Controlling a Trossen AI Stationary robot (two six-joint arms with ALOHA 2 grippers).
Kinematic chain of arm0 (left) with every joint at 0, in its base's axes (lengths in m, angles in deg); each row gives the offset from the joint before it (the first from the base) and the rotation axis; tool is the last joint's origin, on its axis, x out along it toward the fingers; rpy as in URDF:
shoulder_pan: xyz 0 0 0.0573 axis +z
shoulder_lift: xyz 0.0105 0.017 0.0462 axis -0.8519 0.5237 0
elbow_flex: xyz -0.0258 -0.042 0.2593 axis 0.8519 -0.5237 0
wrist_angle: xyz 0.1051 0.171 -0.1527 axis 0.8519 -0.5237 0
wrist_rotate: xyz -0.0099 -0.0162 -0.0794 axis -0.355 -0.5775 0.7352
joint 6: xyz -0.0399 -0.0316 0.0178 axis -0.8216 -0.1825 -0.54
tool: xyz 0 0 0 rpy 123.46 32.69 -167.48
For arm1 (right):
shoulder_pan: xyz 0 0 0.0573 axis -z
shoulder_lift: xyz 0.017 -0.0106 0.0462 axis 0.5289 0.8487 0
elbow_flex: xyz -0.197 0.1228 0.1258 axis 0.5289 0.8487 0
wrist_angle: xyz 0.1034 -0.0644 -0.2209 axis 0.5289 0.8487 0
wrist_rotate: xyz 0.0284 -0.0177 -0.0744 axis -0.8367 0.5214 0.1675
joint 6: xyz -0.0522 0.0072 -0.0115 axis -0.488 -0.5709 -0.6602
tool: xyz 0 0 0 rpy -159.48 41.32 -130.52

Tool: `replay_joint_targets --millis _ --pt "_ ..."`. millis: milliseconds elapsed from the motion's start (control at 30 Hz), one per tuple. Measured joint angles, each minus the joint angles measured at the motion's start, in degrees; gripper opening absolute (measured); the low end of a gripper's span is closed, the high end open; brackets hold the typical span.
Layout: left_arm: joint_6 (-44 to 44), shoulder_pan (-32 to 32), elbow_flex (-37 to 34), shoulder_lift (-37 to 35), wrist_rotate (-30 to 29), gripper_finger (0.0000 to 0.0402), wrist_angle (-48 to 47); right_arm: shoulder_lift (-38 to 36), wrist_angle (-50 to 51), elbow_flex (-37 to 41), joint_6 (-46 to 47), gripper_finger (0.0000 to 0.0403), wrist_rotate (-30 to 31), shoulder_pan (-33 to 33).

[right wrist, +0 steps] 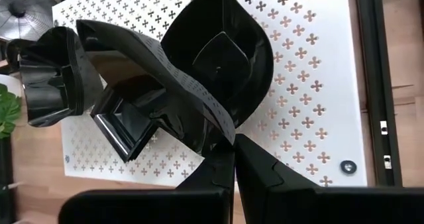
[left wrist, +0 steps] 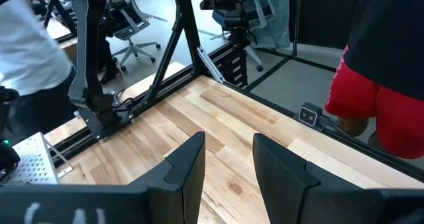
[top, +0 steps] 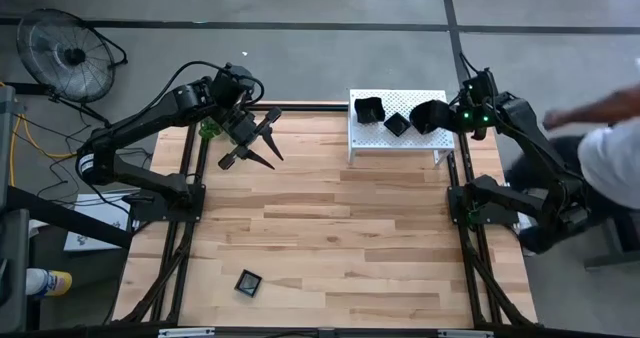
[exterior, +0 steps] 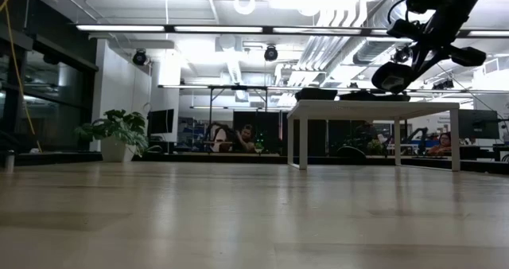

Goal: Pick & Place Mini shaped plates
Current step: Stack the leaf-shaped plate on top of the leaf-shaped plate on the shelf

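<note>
My right gripper (right wrist: 234, 159) is over the white perforated rack (top: 400, 140) at the table's far right, shut on a rounded black mini plate (right wrist: 222, 55); in the low view that plate (exterior: 393, 76) hangs just above the rack's top (exterior: 374, 103). Three more black plates rest on the rack: a small square one (right wrist: 126, 126), a deeper one (right wrist: 50, 78) and a rounded one. Another small square plate (top: 248, 282) lies flat on the table near its near edge. My left gripper (top: 256, 144) hovers open above the table's far left, touching nothing. My right gripper pinches the rounded plate's rim (right wrist: 224, 136) between its two fingers. It comes from above, slanting down toward the rack. The plate stands tilted on edge in the hold, its hollow face showing in the wrist view, and the low view shows it lifted clear of the rack.
A person (top: 608, 136) stands just beyond the table's right edge, close to my right arm. A floor fan (top: 65, 53) stands off the far left corner. The wooden table (top: 330, 228) shows bare boards between the rack and the lone plate.
</note>
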Motion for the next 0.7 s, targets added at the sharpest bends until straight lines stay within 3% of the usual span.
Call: replay_joint_targets --millis 500,700 --pt "0.02 0.0 0.0 0.0 -0.03 0.0124 0.22 0.0 -1.71 0.0 -0.67 0.0001 -0.59 -0.02" --pt "0.04 0.01 0.0 0.02 -1.38 0.0124 0.24 0.0 -1.64 0.0 -1.01 0.0048 -0.98 -0.02"
